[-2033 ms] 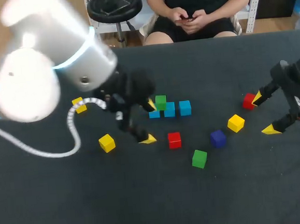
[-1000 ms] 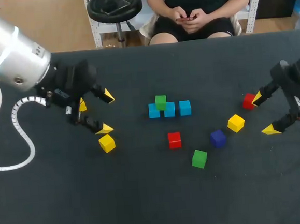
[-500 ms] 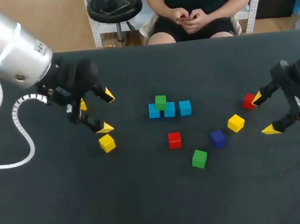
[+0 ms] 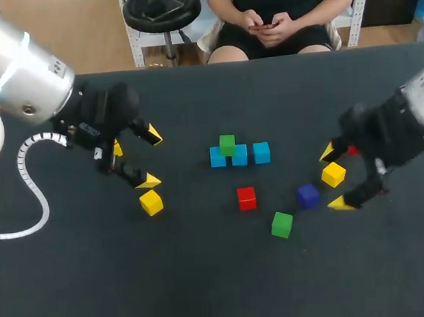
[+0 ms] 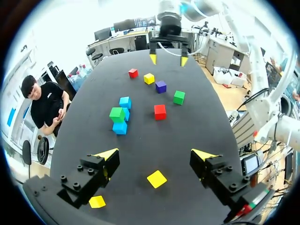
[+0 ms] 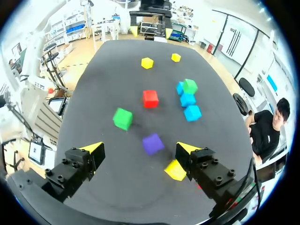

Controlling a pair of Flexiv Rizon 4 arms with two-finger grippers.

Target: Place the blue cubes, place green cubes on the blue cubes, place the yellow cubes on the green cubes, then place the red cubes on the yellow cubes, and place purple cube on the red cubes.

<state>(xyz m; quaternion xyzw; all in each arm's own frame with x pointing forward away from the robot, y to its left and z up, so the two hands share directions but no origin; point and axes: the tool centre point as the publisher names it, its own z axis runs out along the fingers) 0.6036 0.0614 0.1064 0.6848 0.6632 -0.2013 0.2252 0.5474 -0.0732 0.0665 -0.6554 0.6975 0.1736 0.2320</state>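
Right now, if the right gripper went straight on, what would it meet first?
Probably the purple cube, just ahead between the right gripper's open fingers; the yellow cube beside one finger might catch too.

A flat, matte black table (image 4: 208, 291) spans the whole working area.

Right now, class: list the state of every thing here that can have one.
Left end effector: open, empty.
Right end effector: open, empty.
Blue cubes: placed in a row.
Stacked green cube: resting on the blue cubes.
Loose green cube: unstacked.
Purple cube: unstacked.
Middle red cube: unstacked.
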